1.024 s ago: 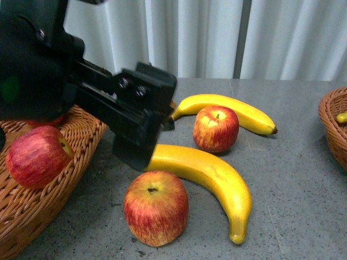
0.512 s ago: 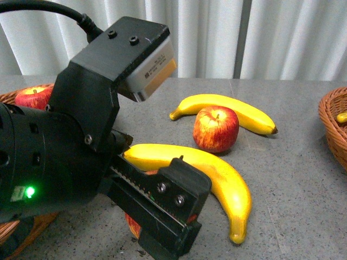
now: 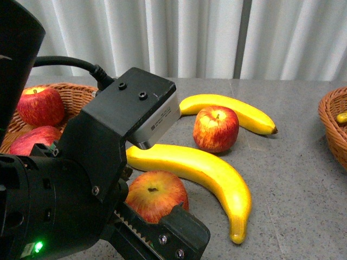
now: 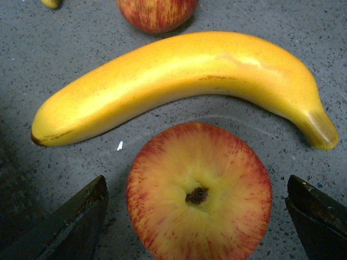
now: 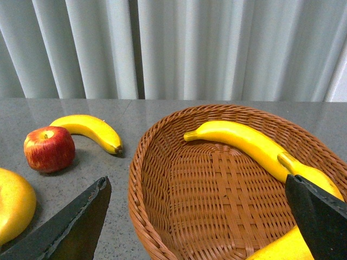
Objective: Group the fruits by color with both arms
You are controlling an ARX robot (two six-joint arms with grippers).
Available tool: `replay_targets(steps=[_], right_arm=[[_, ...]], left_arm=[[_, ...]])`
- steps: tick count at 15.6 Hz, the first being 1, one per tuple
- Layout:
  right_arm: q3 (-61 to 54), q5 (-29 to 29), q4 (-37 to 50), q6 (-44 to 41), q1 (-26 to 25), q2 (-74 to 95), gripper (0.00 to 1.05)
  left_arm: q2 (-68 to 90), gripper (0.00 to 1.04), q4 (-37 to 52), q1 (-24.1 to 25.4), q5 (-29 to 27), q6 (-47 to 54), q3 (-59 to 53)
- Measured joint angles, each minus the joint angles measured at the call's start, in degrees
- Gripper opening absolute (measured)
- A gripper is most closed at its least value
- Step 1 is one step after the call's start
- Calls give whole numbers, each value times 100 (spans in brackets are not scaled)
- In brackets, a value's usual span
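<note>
apple (image 4: 199, 195) | between spread left fingers (image 4: 70, 222); not touching | banana (image 4: 179, 81) just beside

Left hand (image 4: 196, 185) angled down, jaws spread, right hand (image 5: 196, 183) jaws spread

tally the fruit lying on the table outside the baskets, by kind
apples: 2 (far apple, near apple)
bananas: 2 (far banana, near banana)
total: 4

L arm (image 3: 70, 179) up front, partly covering apple (image 3: 154, 194); banana (image 3: 217, 176) just behind apple
</note>
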Motion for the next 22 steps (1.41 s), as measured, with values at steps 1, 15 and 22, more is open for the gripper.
replay_targets(steps=[1,15,22], right_arm=[[0,0,0,0,0,0,98],[0,0,0,0,0,0,98],[0,0,0,0,0,0,98]], left_arm=[[57,98,76,2,0,4,0],[-1602,62,179,1029,-772,11,271],[-1805,62,146,3692,-852,-1213,-367]])
